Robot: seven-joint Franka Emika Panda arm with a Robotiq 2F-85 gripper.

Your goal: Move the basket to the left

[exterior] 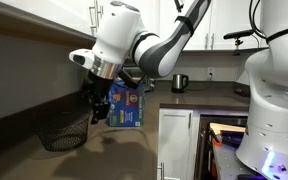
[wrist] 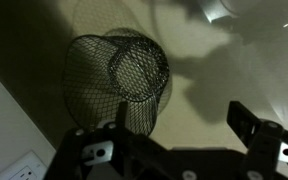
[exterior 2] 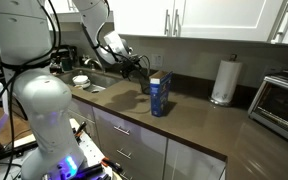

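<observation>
Black wire basket (wrist: 117, 80) below the open pincer (wrist: 164, 132)
Jaws stand wide apart, holding nothing; the basket lies beneath, off to one side.

End effector (exterior 2: 141, 69) above counter (exterior 2: 206, 130), near upright blue carton (exterior 2: 160, 97); paper towel roll (exterior 2: 222, 82) well apart.

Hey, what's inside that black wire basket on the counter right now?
Nothing shows inside the basket: in the wrist view only its own mesh and the counter through it. The open gripper covers its nearest edge, so that part cannot be checked.
</observation>
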